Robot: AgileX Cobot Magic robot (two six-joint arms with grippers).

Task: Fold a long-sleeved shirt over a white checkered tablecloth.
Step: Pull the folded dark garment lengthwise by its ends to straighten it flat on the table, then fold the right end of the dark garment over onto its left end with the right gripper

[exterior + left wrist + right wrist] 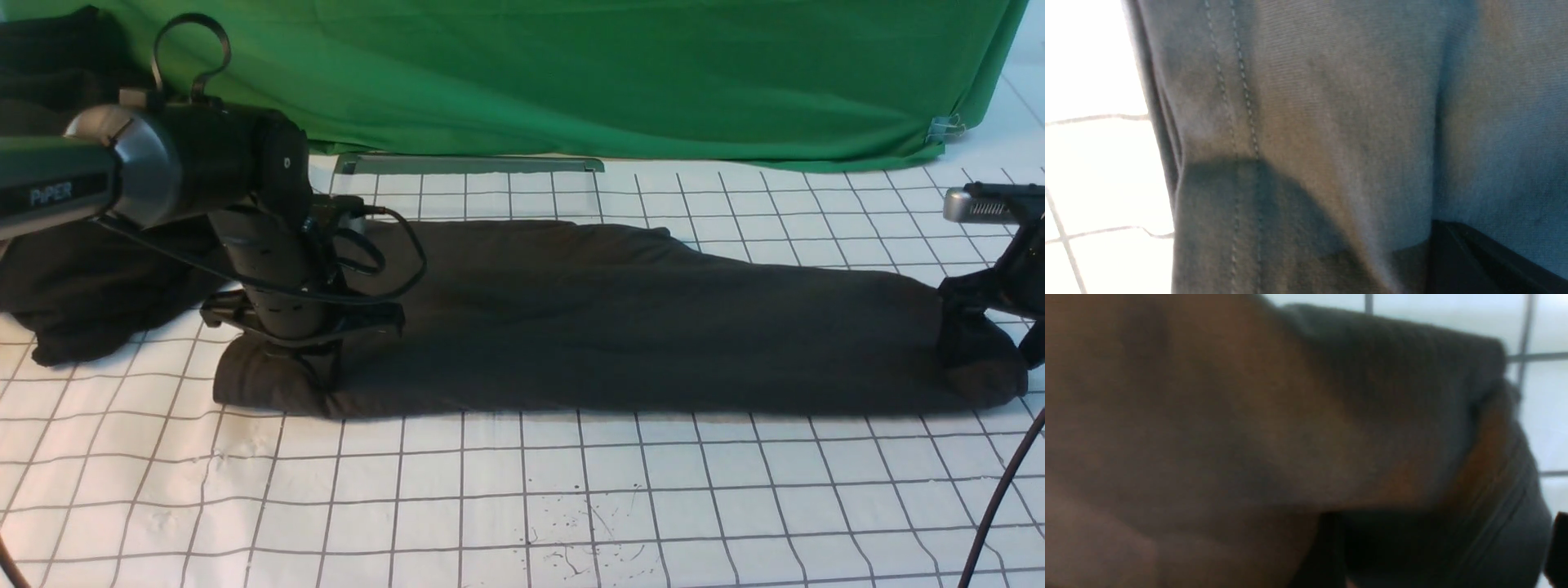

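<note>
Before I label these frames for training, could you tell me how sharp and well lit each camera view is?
Front view: reasonably sharp and evenly lit, the shirt reading dark with little detail on the tablecloth; left wrist view: stitching fairly crisp, but the tablecloth beside it is blown out to white; right wrist view: badly out of focus, the cloth a brown-grey blur.

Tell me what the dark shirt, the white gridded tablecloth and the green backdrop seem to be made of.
The dark charcoal-brown long-sleeved shirt looks like soft matte knit, probably cotton: fine weave and double stitching show close up. The white checkered tablecloth seems a thin matte sheet, cloth or plastic unclear; it wrinkles. The green backdrop fabric is matte cloth, hanging in folds.
</note>
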